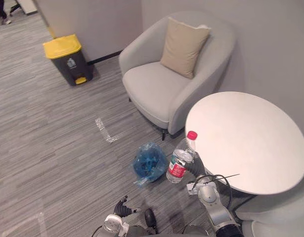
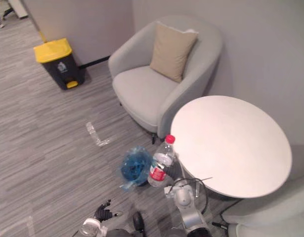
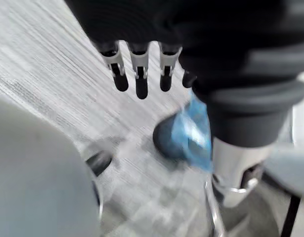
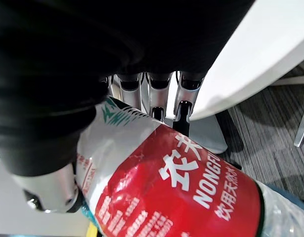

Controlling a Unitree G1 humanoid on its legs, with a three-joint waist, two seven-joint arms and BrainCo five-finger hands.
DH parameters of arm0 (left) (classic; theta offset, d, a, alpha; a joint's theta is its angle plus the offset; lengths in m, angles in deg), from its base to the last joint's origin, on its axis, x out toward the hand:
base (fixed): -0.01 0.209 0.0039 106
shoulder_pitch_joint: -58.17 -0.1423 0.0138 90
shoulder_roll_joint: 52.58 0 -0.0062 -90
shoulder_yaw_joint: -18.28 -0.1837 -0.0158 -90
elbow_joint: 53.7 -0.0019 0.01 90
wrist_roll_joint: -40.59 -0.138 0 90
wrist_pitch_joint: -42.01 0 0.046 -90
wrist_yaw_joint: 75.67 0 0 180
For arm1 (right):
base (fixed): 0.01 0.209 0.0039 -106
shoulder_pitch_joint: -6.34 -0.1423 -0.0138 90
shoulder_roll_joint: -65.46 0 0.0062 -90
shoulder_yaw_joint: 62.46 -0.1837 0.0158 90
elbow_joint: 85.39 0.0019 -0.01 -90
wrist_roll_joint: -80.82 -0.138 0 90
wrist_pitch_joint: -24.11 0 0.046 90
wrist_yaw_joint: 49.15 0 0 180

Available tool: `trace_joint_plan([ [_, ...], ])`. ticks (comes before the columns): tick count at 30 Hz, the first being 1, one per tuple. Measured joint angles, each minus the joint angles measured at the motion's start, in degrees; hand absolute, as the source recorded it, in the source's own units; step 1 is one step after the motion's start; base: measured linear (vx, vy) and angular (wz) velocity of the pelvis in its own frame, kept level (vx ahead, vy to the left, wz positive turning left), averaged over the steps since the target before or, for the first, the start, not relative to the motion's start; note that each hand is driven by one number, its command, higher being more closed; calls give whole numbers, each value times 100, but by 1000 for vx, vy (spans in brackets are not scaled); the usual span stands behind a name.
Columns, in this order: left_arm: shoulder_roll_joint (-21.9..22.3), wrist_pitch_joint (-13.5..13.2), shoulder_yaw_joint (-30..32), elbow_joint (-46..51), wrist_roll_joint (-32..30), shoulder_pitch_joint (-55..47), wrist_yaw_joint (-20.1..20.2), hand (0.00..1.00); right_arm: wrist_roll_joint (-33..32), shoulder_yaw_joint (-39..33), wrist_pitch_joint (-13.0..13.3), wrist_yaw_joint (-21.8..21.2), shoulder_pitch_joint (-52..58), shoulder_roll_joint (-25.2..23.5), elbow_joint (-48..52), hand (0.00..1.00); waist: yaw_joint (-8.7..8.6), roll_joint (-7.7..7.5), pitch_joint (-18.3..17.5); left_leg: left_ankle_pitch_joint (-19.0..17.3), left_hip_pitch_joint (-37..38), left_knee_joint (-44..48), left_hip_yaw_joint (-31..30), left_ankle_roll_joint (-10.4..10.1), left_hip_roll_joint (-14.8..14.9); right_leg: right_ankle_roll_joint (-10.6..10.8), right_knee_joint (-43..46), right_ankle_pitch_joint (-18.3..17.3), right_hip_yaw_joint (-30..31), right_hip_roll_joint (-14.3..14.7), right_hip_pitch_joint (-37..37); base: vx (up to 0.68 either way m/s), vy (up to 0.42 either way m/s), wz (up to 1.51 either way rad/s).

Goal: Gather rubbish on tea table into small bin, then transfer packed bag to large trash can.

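In the left eye view, lower centre, my right hand (image 1: 190, 168) grips the bottle (image 1: 181, 161) off the table (image 1: 250, 148) edge, just beside the blue-bagged small bin (image 1: 148, 164). My left hand (image 1: 123, 209) hangs at bottom centre.

In the left wrist view, its fingers (image 3: 141, 74) are straight and empty.

In the right wrist view, fingers (image 4: 183, 106) wrap the label. I judge the bottle light, thin-walled and slippery, so a mid-body hold suits.

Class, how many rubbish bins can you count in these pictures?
2. A yellow-lidded trash can stands by the far wall, left of the armchair. A small blue-bagged bin sits on the floor beside the tea table. Others may lie outside the views.
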Motion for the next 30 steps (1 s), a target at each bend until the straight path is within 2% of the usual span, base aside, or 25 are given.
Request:
trace_joint_plan([
  [1, -18, 11, -1, -13, 29, 35, -7, 0, -2, 37, 0, -21, -14, 9, -2, 100, 14, 87, 48, -56, 56, 87, -166, -10, 179, -62, 13, -70, 92, 286, -223, 295, 20, 62],
  [2, -53, 10, -2, -19, 32, 32, -13, 0, -3, 54, 0, -31, -14, 7, -1, 100, 14, 109, 61, -68, 113, 99, -240, -55, 241, -54, -5, -74, 151, 394, -322, 310, -4, 62],
  [3, -80, 10, -15, -34, 32, 18, -14, 0, -4, 66, 1, -57, 6, 10, 6, 100, -2, 81, 43, -112, 246, 124, -365, -171, 302, 3, -111, -14, 296, 553, -506, 335, -34, 80],
  [5, -98, 9, -17, -72, 29, 3, 7, 0, -8, 50, 1, -81, 11, 57, 42, 100, -19, -30, -4, -184, 433, 131, -558, -299, 238, 4, -326, 189, 490, 583, -696, 372, -67, 84],
  [6, -101, 7, -16, -117, 27, -8, 23, 0, -8, 4, 0, -85, 28, 76, 99, 100, -34, -66, -27, -265, 558, 154, -674, -431, 183, -38, -537, 430, 484, 570, -792, 408, -99, 85],
  [8, -123, 8, 0, -106, 31, -30, 20, 0, -8, -18, 5, -83, 119, 69, 299, 100, -64, -174, -89, -529, 596, 431, -761, -702, 97, -154, -1090, 1228, 503, 551, -787, 402, -104, 79],
  [9, -91, 21, 10, -112, 36, -26, 2, 0, -9, -21, 8, -86, 139, 130, 361, 100, -88, -72, -100, -763, 521, 777, -742, -755, 181, -305, -1083, 1275, 448, 565, -755, 379, -92, 34],
  [10, -27, 2, 9, -33, 31, -71, -5, 0, -9, -17, 7, -87, 112, 159, 398, 100, -38, 60, -159, -927, 298, 1302, -588, -960, 323, -337, -1258, 1288, 439, 656, -617, 477, -123, 7],
  [11, 23, 9, 13, 0, 26, -73, -2, 0, -11, -16, 19, -85, 53, 159, 460, 100, -18, 110, -148, -1020, 51, 1975, -341, -1110, 436, -437, -1528, 1331, 459, 711, -359, 411, -102, -15],
  [12, 39, 9, 13, -6, 26, -79, 3, 0, -11, -15, 19, -83, 22, 153, 452, 100, -10, 118, -137, -1056, -59, 2226, -190, -1127, 505, -455, -1608, 1344, 472, 730, -270, 389, -104, -23],
  [13, 79, 4, 0, 8, 21, -70, 35, 0, -11, -20, 11, -75, -10, 163, 413, 100, -21, 92, -116, -1196, -151, 2599, 173, -1079, 702, -459, -1757, 1346, 520, 730, -26, 333, -65, -18],
  [14, 111, 3, -11, 53, 4, -65, 44, 0, -12, -70, 9, -64, -25, 192, 413, 100, -29, 20, -74, -1276, -188, 2630, 263, -993, 816, -459, -1826, 1346, 620, 681, 165, 304, -36, -19],
  [15, 113, 1, -19, 81, -11, -64, 45, 0, -12, -108, 9, -54, -51, 192, 413, 100, -30, 0, -59, -1278, -208, 2570, 278, -992, 838, -459, -1825, 1346, 673, 647, 215, 288, 61, -32],
  [17, 110, -12, -119, 114, -99, -55, 44, 0, -12, -202, 9, 18, -175, 192, 415, 100, -47, -19, -50, -1123, -311, 1722, 268, -1059, 928, -446, -1813, 1348, 844, 547, 300, 194, 117, -38],
  [18, 130, -9, -205, 114, -145, -53, 45, 0, -12, -219, 9, 32, -188, 215, 420, 100, -63, 79, -71, -584, -280, 1138, 257, -1122, 1051, -347, -1819, 1318, 866, 609, 360, 194, 186, -41],
  [19, 165, 8, -261, 108, -201, -30, 52, 0, -7, -224, -26, 40, -154, 230, 374, 100, -94, 97, -120, -134, -207, 948, 312, -1085, 1106, -129, -1822, 1179, 1013, 611, 452, 195, 178, -37],
  [22, 50, 19, -388, 75, -217, -21, 66, 0, -5, -169, -19, 15, -126, 108, 414, 100, -166, -1, -150, -137, -149, 797, 404, -1078, 933, -42, -1814, 1221, 1145, 457, 364, 135, 165, -20],
  [27, -11, 17, -463, 28, -221, -19, 35, 0, 8, -25, -40, -14, -112, 12, 407, 100, -163, 17, -140, -146, 119, 622, 580, -1009, 885, 19, -1783, 1264, 1424, 446, 376, 50, 82, -24],
  [30, 1, 13, -464, -39, -223, -19, 33, 0, 20, 89, -37, -27, -139, 35, 343, 100, -183, 97, -128, -146, 221, 522, 751, -1009, 913, 20, -1769, 1264, 1595, 502, 334, -5, -10, -37],
])
